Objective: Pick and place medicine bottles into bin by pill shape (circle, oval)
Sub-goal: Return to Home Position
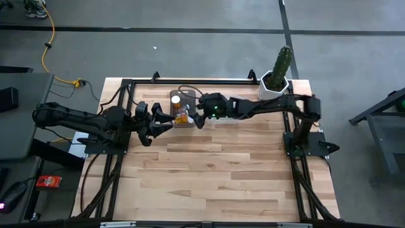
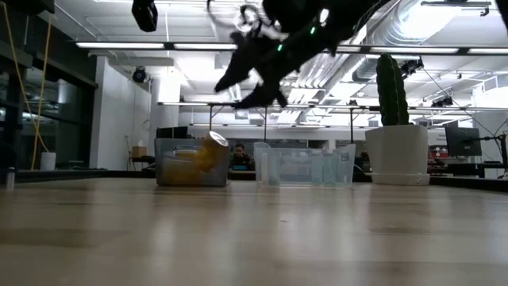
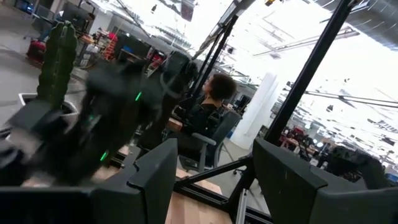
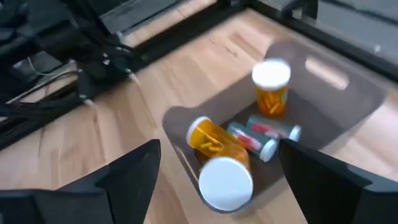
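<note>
A clear bin [image 4: 323, 93] holds five medicine bottles: an amber one standing upright [image 4: 272, 88], two more amber ones, and two pale ones with red labels lying between them [image 4: 264, 137]. The bin also shows in the high view [image 1: 182, 107] and the low view [image 2: 193, 163]. My right gripper [image 1: 197, 118] hovers open and empty above the bin's right side; its fingers [image 4: 124, 180] frame the bottles. My left gripper [image 1: 166, 123] is open and empty just left of the bin, raised off the table.
A second clear bin [image 2: 305, 165] stands right of the first. A white pot with a green cactus [image 1: 276, 76] stands at the far right corner. A person [image 3: 208, 102] sits beyond the table. The near half of the table [image 1: 209, 183] is bare wood.
</note>
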{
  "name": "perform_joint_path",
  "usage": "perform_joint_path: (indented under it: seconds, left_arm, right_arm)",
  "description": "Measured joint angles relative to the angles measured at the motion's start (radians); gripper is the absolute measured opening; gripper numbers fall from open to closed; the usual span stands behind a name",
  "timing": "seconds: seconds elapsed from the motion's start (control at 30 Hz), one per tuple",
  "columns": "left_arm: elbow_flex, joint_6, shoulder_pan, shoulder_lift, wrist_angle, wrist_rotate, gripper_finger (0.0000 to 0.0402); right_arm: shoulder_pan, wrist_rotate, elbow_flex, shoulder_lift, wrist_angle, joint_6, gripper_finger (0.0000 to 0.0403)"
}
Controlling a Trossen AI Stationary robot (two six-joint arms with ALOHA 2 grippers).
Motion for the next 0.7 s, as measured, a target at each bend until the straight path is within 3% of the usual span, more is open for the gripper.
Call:
perform_joint_path:
  seconds: [0.23,0.37,0.53,0.7]
  left_arm:
    - [0.000,0.000,0.000,0.000,-0.006,-0.001,0.0197]
    - [0.000,0.001,0.000,0.000,-0.010,-0.019,0.0197]
    - [0.000,0.047,0.000,0.000,-0.013,-0.060,0.0197]
    - [0.000,0.092,0.000,0.000,-0.012,-0.079,0.0197]
  right_arm:
    - [0.039,0.051,-0.015,-0.232,-0.266,-0.139,0.0319]
    - [0.111,0.155,-0.143,-0.393,-0.305,-0.104,0.0319]
    - [0.243,0.247,-0.400,-0.601,-0.137,0.063,0.0319]
    - [0.346,0.267,-0.548,-0.745,0.079,0.065,0.0319]
